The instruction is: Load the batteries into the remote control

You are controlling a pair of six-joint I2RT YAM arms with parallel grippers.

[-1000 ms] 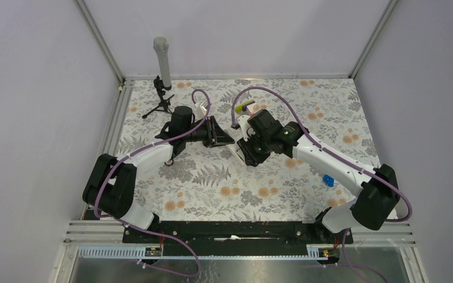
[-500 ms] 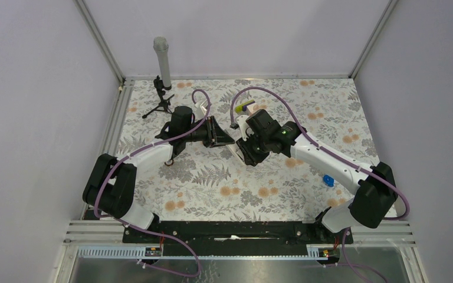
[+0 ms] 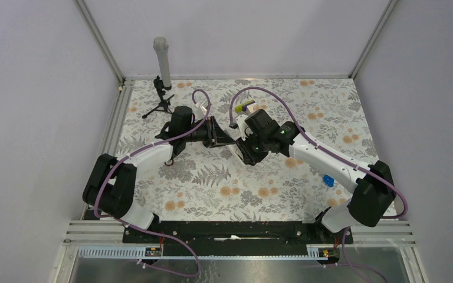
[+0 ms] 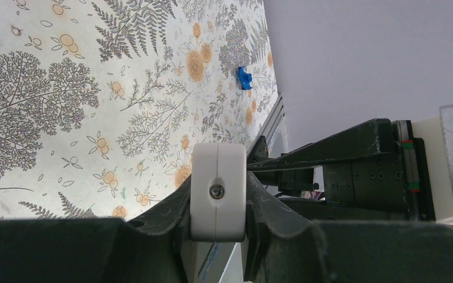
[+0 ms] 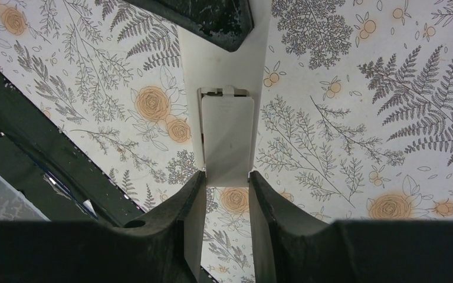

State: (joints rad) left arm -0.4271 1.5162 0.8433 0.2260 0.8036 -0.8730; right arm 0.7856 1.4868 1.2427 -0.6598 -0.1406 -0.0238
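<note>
A floral-patterned table (image 3: 212, 194) sits inside pale grey walls. At its far left, a small black tripod (image 3: 163, 105) carries an upright grey tube (image 3: 162, 59). Near the middle, the left gripper (image 3: 224, 138) is clamped on one end of the remote control (image 4: 218, 188), a white bar held between both arms. Its back faces the right wrist camera, with the battery cover (image 5: 227, 132) loose, not seated in its recess. The right gripper (image 5: 227, 183) pinches the battery cover by its long edges. A blue piece (image 3: 328, 180) lies near the right edge
</note>
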